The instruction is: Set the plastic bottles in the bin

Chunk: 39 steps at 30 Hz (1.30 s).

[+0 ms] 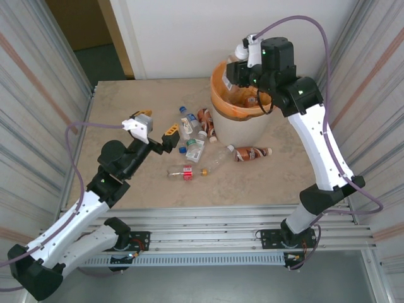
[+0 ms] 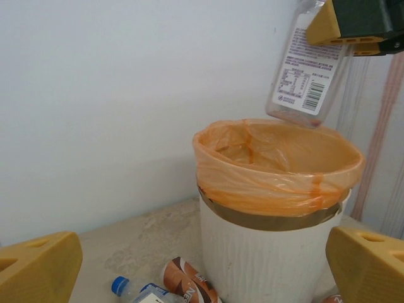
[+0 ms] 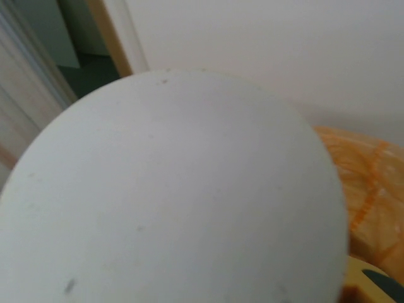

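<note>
**Right arm's got a bottle over the bin, left one's wide open**

The right arm runs up the right side of the table, elbow bent, with its forearm swung in toward the back. The right gripper sits over the mouth of the bin. Its fingers are clamped on a clear bottle with a white printed label. From the left wrist camera that bottle hangs a bit tilted, cap end up, just above the rim of the orange bag and not touching it. On the right wrist camera the white cap sits huge and blurry right up against the lens, with a bit of the bag off to the right.

The left arm is held well above the left side of the table, forearm pointing right. The left gripper hovers with its fingers spread far apart and nothing between them, aimed at the bin.

Between that gripper and the bin there's a loose scatter of bottles on the table:
- a blue-capped bottle
- a brown-labelled bottle right by the bin's foot
- a green-capped bottle
- a second brown bottle on its side in front of the bin
- a red-labelled bottle, clear, nearest the arm bases

A plain white wall stands behind the bin.
</note>
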Tool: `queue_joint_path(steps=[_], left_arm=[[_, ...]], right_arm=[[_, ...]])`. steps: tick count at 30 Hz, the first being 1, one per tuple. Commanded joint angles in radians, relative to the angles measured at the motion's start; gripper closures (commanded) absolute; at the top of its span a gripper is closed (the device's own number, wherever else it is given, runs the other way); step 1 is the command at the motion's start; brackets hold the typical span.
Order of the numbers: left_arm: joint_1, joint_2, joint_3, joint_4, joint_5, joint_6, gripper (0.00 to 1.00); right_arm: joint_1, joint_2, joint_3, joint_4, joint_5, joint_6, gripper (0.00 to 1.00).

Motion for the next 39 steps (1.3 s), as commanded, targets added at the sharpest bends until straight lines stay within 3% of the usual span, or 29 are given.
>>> queue_joint_path(steps=[1, 11, 18, 31, 37, 39], left_arm=[[-0.002, -0.004, 0.005, 0.017, -0.060, -0.018, 0.01], [0.038, 0.022, 0.019, -0.022, -0.100, -0.075, 0.01], [0.076, 0.048, 0.022, -0.025, -0.070, -0.125, 0.01], [0.090, 0.061, 0.025, -0.045, -0.076, -0.136, 0.01], [0.096, 0.061, 0.026, -0.062, -0.084, -0.145, 0.01], [0.097, 0.069, 0.038, -0.084, -0.098, -0.154, 0.01]], right_arm=[[-0.067, 0.065, 0.070, -0.033, 0.026, -0.057, 0.72], [-0.147, 0.269, 0.247, -0.146, 0.121, -0.160, 0.70], [-0.153, 0.345, 0.252, -0.188, 0.243, -0.204, 0.70], [-0.153, 0.457, 0.248, -0.187, 0.318, -0.229, 0.62], [-0.152, 0.498, 0.254, -0.179, 0.329, -0.231, 0.46], [-0.146, 0.498, 0.265, -0.181, 0.317, -0.229, 0.37]])
